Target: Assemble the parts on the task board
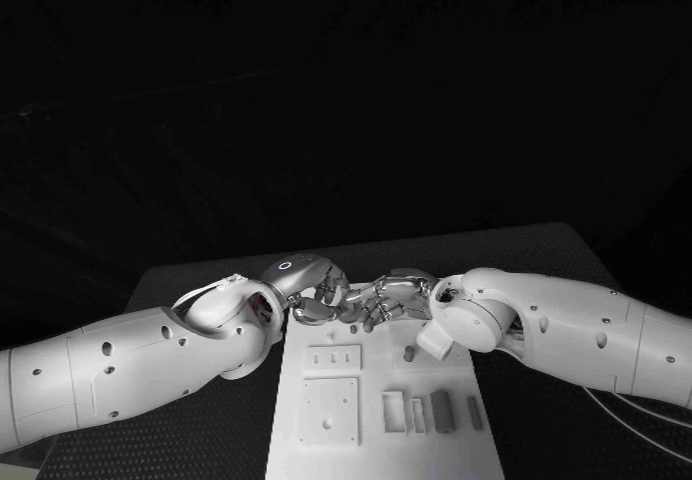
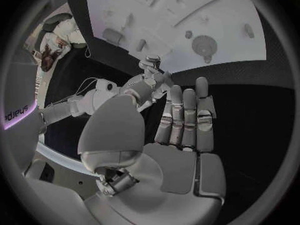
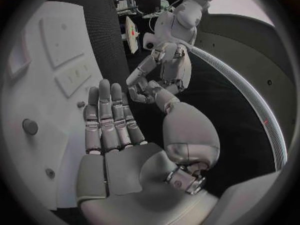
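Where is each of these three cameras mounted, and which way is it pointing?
Head view: on the robot's head, looking down at the task board, both arms entering, hands meeting above its far end.
Left wrist view: behind the left hand, facing the board.
Right wrist view: behind the right hand, facing the board.
Shared: each wrist view also shows the other hand.

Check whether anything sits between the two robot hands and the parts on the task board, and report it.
Nothing visible stands in the way. The left robot hand and right robot hand meet above the far end of the task board, both holding nothing. The grey parts lie uncovered at the near end, with bare board between.
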